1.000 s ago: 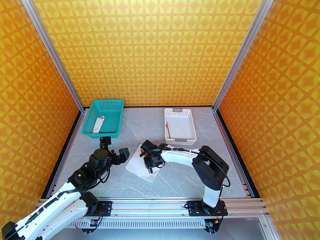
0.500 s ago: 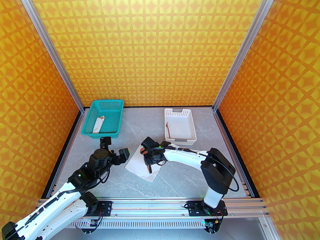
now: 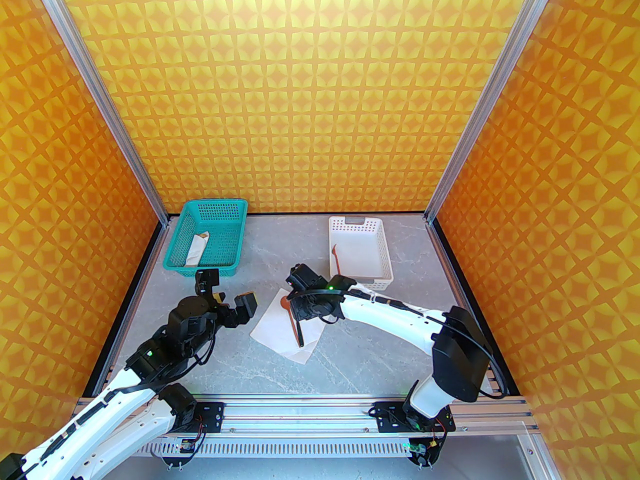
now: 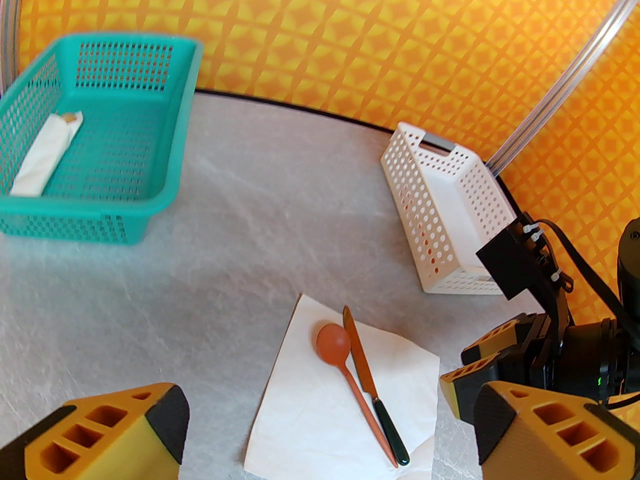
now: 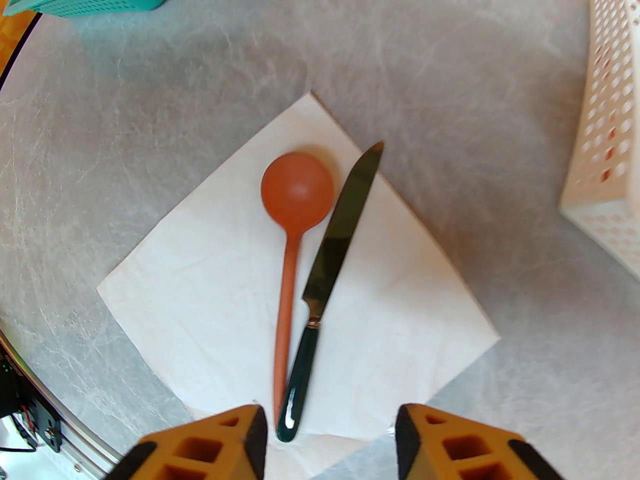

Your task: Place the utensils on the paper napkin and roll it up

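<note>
- Placed side by side on paper napkin [image 5: 200, 293]: spoon [image 5: 289, 273], knife [image 5: 332, 253].
- Yet to be moved: fork [image 3: 336, 263], lying in white basket [image 3: 356, 223]; rolling not begun.
- Both left tool [image 4: 320, 418] and right tool [image 5: 330, 420]: jaws apart, nothing held.

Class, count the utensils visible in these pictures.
3. A reddish-brown round-bowled spoon and a dark-handled knife lie on the white paper napkin; a slim orange utensil lies in the white perforated basket. The teal basket's paper roll may hide others.
</note>
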Available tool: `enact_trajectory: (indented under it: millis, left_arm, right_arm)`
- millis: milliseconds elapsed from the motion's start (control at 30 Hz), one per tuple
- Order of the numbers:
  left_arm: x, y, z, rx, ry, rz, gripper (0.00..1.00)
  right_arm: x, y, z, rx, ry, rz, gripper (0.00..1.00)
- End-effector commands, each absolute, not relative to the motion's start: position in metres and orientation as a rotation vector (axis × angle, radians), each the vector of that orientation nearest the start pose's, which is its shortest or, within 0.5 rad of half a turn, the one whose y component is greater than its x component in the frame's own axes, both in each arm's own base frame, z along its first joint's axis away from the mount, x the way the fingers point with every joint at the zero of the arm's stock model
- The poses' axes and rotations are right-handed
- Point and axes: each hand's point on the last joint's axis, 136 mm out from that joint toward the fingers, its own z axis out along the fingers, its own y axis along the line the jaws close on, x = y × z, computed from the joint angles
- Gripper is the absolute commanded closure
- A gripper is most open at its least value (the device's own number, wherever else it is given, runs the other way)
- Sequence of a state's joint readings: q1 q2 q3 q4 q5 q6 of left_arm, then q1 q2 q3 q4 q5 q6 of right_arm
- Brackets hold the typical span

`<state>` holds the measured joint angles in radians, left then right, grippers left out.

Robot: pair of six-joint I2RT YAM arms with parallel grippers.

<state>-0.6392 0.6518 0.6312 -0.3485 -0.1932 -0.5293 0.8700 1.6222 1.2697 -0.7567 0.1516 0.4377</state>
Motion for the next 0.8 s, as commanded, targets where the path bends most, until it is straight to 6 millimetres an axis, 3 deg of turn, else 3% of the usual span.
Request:
enact_trajectory:
  millis: [0, 367, 633, 767]
  left_arm:
    - [0.247, -0.136, 0.272, 0.011, 1.879, -0.570, 0.01]
    - [0.232, -0.127, 0.305, 0.120, 1.752, -0.527, 0.01]
    - [0.221, -0.120, 0.316, 0.171, 1.698, -0.500, 0.01]
    - [0.218, -0.118, 0.315, 0.182, 1.695, -0.492, 0.01]
  right_arm:
    - [0.281, 0.270, 0.156, -0.531, 2.565, 0.160, 0.48]
    - [0.311, 0.229, 0.188, -0.419, 2.518, 0.161, 0.34]
    - [0.354, 0.189, 0.203, -0.290, 2.506, 0.186, 0.32]
    - [0.378, 0.170, 0.198, -0.230, 2.528, 0.192, 0.33]
